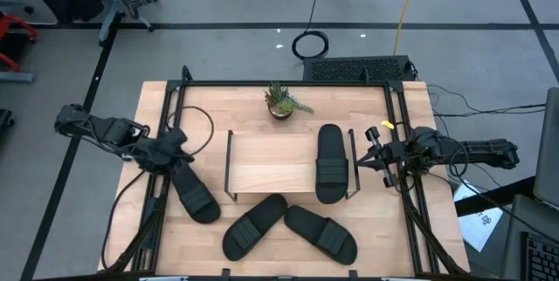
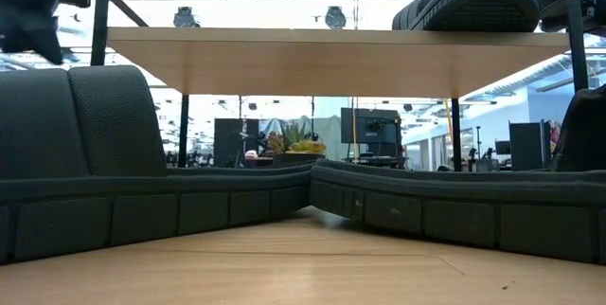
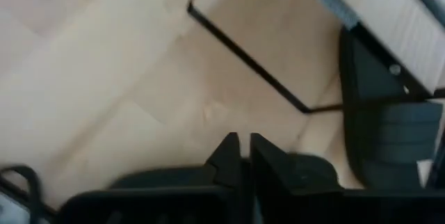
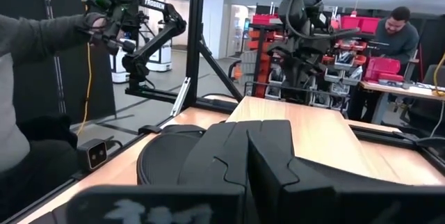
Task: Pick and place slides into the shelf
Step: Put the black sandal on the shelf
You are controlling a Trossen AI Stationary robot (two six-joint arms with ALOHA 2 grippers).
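We judge the slides to be light, springy foam: matte, slightly grippy, not fragile, likely to flex if pinched at one end of the sole. The wide strap, or the sole edge beside it, looks to us the surest place to take hold.

All four are black, open-toed, with long oval soles. One slide [image 1: 331, 163] already lies on the right end of the shelf [image 1: 262, 163], whose pale wood board sits on thin black end frames. Two more [image 1: 254, 226] [image 1: 320, 231] lie on the worktop [image 1: 157, 106] in front of the shelf, their near ends almost meeting. The fourth slide [image 1: 193, 193] lies to the shelf's left, angled.

The left end effector [image 1: 175, 154] hovers at the upper end of that fourth slide; in its wrist view the fingers [image 3: 226, 158] stand close together with only a slit between, and nothing is clamped. The right end effector [image 1: 374, 157] waits just right of the shelf, fingers together, empty. A small potted plant [image 1: 281, 100] stands behind the shelf.
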